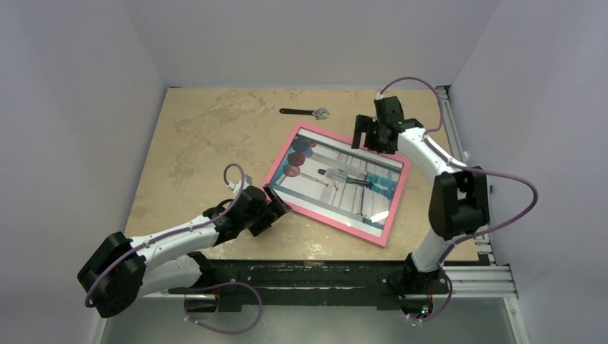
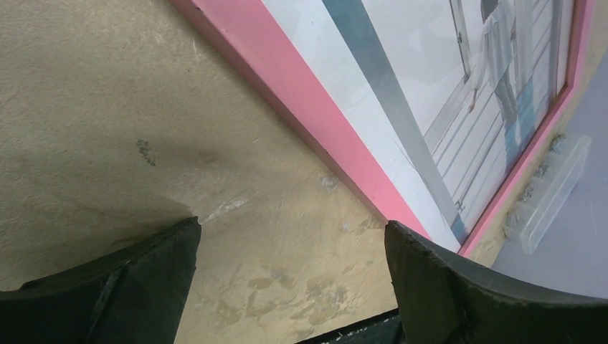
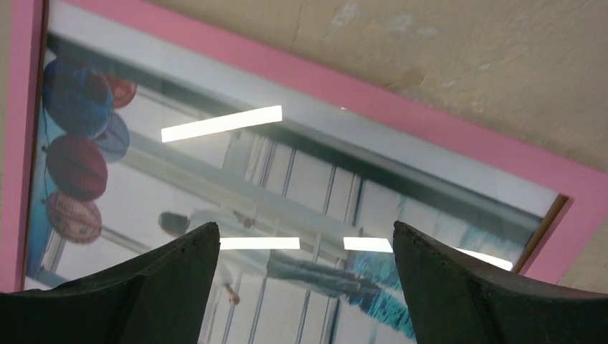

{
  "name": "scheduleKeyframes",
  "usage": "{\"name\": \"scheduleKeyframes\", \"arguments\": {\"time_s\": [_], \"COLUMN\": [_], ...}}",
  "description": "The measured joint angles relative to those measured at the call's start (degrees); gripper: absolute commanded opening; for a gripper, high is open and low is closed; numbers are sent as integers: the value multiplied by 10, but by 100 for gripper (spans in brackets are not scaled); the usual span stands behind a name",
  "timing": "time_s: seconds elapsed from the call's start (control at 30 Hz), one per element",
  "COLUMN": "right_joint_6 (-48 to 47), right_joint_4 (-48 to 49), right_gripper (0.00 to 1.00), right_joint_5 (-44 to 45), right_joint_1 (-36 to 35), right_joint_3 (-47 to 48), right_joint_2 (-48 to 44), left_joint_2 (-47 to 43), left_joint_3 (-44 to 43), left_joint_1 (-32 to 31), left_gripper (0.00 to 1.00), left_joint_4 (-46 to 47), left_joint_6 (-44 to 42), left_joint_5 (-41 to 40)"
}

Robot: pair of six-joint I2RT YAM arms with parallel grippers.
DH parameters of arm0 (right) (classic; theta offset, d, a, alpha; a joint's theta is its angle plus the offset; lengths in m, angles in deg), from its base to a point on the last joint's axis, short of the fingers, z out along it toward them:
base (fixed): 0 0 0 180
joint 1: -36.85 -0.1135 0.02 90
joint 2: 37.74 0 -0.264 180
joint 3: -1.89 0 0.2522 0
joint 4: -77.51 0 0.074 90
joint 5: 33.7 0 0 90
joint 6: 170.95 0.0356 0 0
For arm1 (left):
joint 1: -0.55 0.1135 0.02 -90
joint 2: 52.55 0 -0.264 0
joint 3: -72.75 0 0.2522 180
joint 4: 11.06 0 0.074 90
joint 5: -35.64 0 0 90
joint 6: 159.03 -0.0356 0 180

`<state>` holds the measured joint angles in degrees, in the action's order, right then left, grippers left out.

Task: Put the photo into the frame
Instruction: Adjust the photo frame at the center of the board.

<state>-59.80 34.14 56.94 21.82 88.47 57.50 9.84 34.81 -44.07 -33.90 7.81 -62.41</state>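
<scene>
Lying pink face up on the tabletop (image 1: 201, 143), the frame (image 1: 324, 217) shows the photo (image 1: 337, 175) behind its glossy, glare-streaked pane. The left gripper (image 1: 278, 201) stands open and empty just beside its left corner, and the right gripper (image 1: 367, 136) hangs open and empty over its far long edge. A careless nudge from either could, I judge, skid this thin, rigid rectangle across the smooth mottled top, or unseat the print, since a brown sliver at one corner hints at a loose fit.
</scene>
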Motion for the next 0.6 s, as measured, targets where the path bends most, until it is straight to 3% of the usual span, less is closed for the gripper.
{"name": "scheduleKeyframes", "arguments": {"time_s": [0.33,0.6], "right_joint_6": [8,12], "right_joint_4": [-43,-73], "right_gripper": [88,88], "right_joint_5": [-23,-52], "right_joint_1": [93,125], "right_joint_3": [145,240], "right_joint_2": [148,254], "left_joint_2": [58,111], "left_joint_3": [-22,-46], "left_joint_1": [0,0], "left_gripper": [92,91], "left_joint_4": [39,76], "left_joint_6": [0,0], "left_joint_5": [37,69]}}
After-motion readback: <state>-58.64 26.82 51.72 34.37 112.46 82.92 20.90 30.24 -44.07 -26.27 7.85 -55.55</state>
